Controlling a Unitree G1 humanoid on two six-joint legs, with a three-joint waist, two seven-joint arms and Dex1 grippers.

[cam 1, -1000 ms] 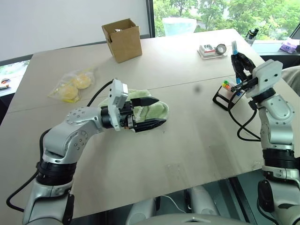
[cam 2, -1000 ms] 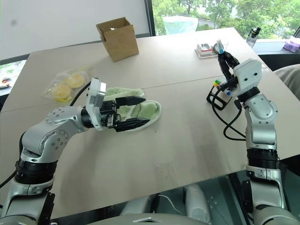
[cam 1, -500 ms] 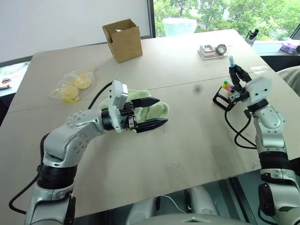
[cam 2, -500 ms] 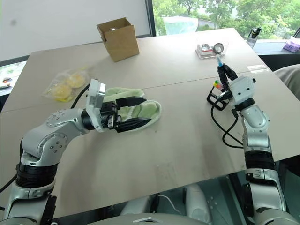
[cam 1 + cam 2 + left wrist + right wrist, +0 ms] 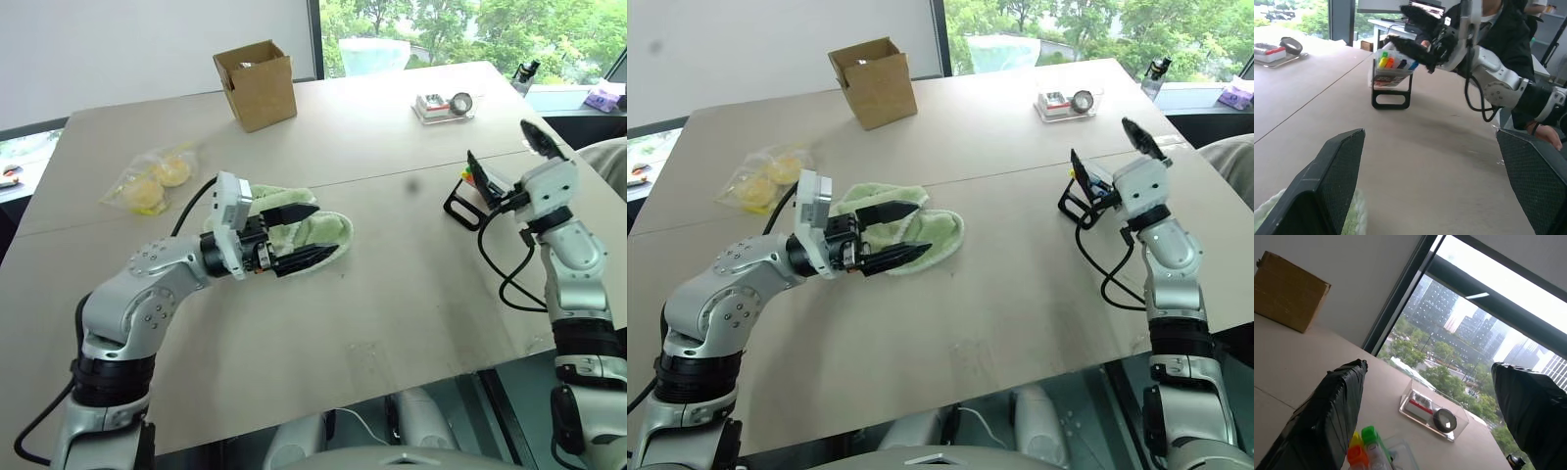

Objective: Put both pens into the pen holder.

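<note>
A: What's around you?

B: A pale wooden table point(image 5: 392, 294) by a big window with trees outside. From my right wrist I see towers through the glass.

A: Start with your fingers.

B: My right gripper point(image 5: 509, 162) is spread wide, holding nothing. One finger point(image 5: 487, 179) sits just above the holder point(image 5: 1392, 78), the other point(image 5: 541, 139) points up and away from it. My left gripper point(image 5: 304, 235) is open too, both fingers level over a green cloth point(image 5: 328, 230) near the middle of the table, gripping nothing.

A: And the pens?

B: In the left wrist view the holder carries a row of marker tips: yellow, orange, then darker and blue ones. I can't tell which of them are the two pens. I see a light blue tip point(image 5: 1414, 65) at the end of the row nearest my right gripper. No pen lies loose on the table that I can see.

A: Where does the holder stand?

B: On the right side of the table, tilted on its black frame, just beside my right wrist.

A: Farther out?

B: A clear tray point(image 5: 443, 104) beyond the holder towards the window, a cardboard box point(image 5: 256, 83) at the far edge, and a plastic bag point(image 5: 155, 181) of yellow round things on the left. A person in dark clothes sits behind my right arm; their hand point(image 5: 1546, 135) rests at the table's edge.
</note>
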